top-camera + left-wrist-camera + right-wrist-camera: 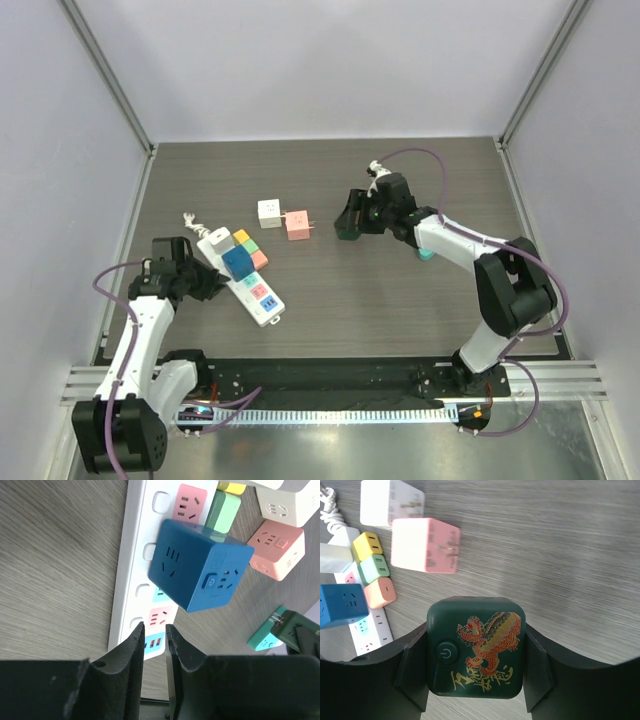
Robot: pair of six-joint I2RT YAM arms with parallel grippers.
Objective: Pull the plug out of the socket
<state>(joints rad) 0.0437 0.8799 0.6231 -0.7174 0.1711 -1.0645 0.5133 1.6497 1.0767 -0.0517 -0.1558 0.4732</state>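
the dark green plug [475, 647] is off the power strip [131, 555] and well to its right over the table [400, 300]. the right gripper [348, 225] clamps it by two opposite sides, so the pull looks complete. the left gripper [155, 635] sits beside the strip's middle, probably to steady it, fingers parted by a slim gap and gripping nothing. a blue cube [200, 565] is plugged in.

Left arm bent low by table [400, 300] left edge; left gripper [154, 630] jaws slit apart, empty. Right arm reaching inward; right gripper [476, 652] clamping dark green cube [480, 625].
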